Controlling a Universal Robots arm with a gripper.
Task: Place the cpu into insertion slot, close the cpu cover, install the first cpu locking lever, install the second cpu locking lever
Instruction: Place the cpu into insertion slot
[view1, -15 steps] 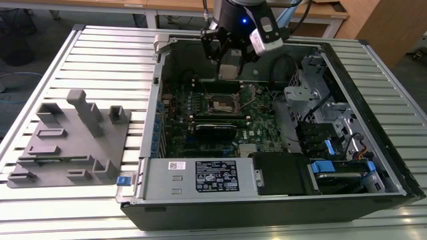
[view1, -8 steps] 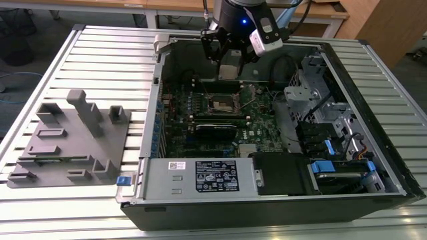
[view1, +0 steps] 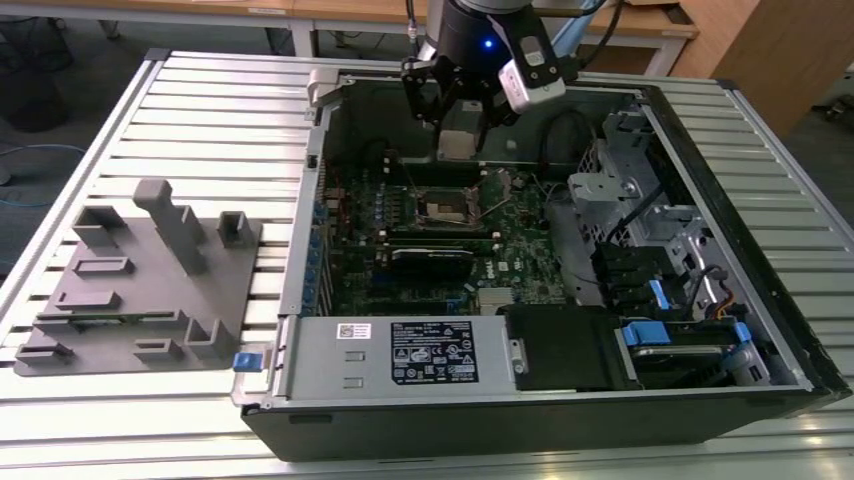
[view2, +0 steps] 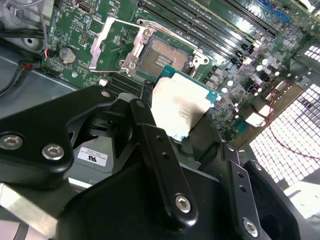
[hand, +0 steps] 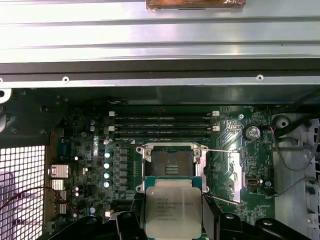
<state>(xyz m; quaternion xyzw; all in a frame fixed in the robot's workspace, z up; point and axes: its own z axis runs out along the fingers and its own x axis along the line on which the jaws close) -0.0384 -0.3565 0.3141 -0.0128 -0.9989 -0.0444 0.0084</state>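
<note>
Cpu (hand: 172, 210) hangs clamped by two opposite edges between the jaws, over the green board (hand: 235, 131) and just short of the open socket (hand: 172, 162), whose cover (view2: 112, 42) stands tipped back. It looks light, stiff and thin, probably with a fragile underside, so edges are the right hold. It lies flat, metal top up. Being square, it has no long axis, and its sides run parallel to the socket's.

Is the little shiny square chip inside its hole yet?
Out. The black gripper holds the small silvery square cpu apart from the empty, dark-centred square insertion slot.
</note>
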